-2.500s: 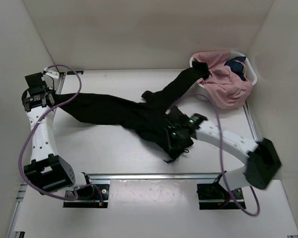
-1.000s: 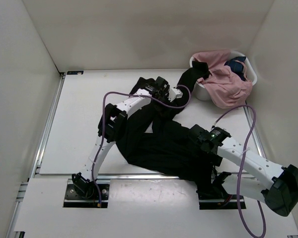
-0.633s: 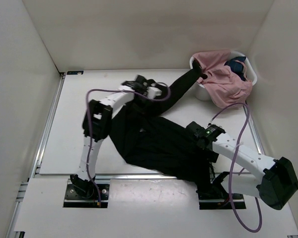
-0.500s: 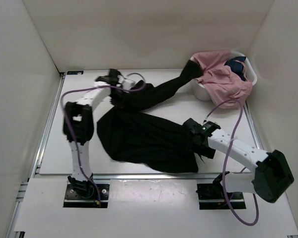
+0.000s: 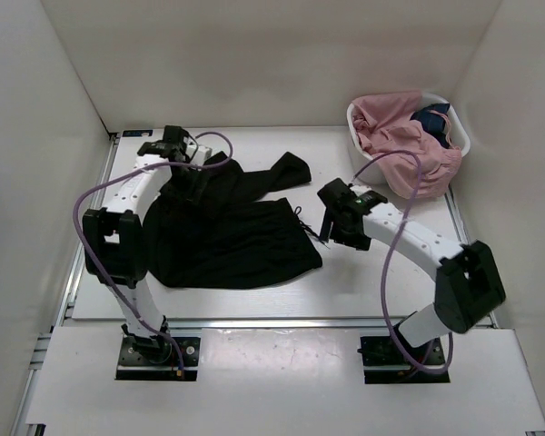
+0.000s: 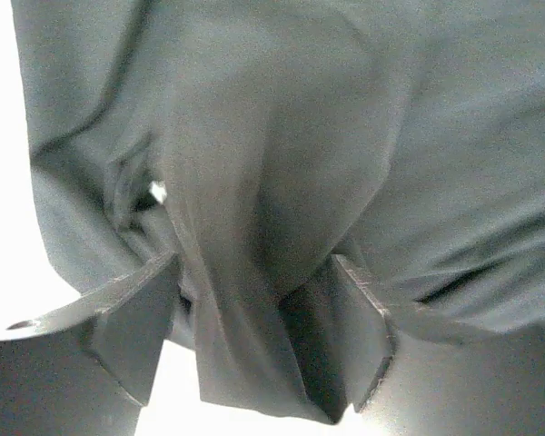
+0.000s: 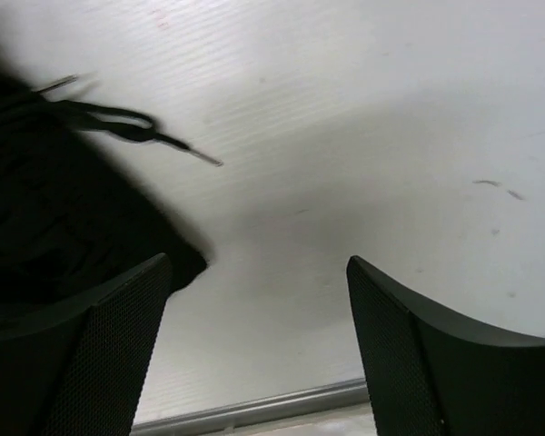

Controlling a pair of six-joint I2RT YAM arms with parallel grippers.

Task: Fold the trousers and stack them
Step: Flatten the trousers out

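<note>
The black trousers [image 5: 222, 232] are no longer stretched out to the basket [image 5: 353, 116]. A moment ago 1 leg was reaching up to its rim. Now that leg is pulled free, and it is seen lying on the tabletop [image 5: 381, 272], between the 2 tools and well apart from the basket.

The left tool [image 6: 254, 263] is open around a thick bunch of the black cloth. The cloth is seen between its 2 fingers. Most of the trousers are spread out below and beside this tool.

The right tool [image 7: 257, 268] is open, and nothing is held in it. Only bare tabletop is seen between its fingers. The edge of the trousers and a thin drawstring [image 7: 118, 123] are seen just to its left. A moment ago this tool was down on the cloth, so the cloth seems to be let go now.

The trousers are now all on the tabletop in 1 flatter shape. A fold is likely made easier by this, but a neat fold is not yet seen.
</note>
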